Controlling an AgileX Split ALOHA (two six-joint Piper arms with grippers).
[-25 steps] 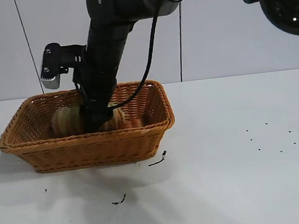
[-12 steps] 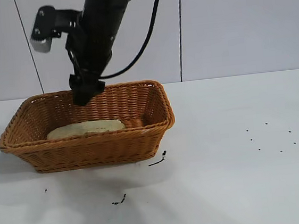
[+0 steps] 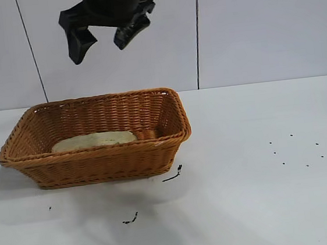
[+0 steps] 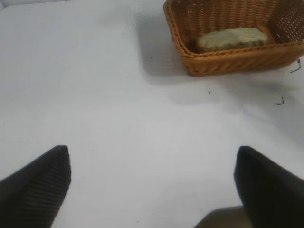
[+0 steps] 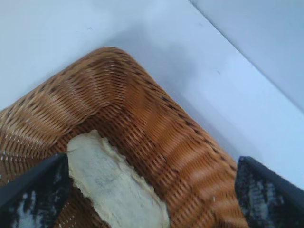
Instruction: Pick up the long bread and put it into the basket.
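The long bread point(image 3: 93, 140) lies flat inside the basket point(image 3: 98, 164), pale underside up, toward its left half. My right gripper point(image 3: 103, 40) hangs high above the basket, open and empty. In the right wrist view its open gripper point(image 5: 152, 190) looks down on the bread point(image 5: 114, 185) and the basket's woven wall point(image 5: 190, 142). My left gripper point(image 4: 152, 190) is open and empty over bare table, out of the exterior view. Its wrist view shows the basket point(image 4: 237, 64) with the bread point(image 4: 232, 38) far off.
The basket stands on a white table at the left. Dark crumbs lie in front of it point(image 3: 172, 174), nearer the front edge point(image 3: 131, 219), and as small specks at the right point(image 3: 295, 149). A pale wall stands behind.
The right gripper let go of the bread and rose straight up out of the basket, fingers spread. The bread dropped flat and has stayed still since.
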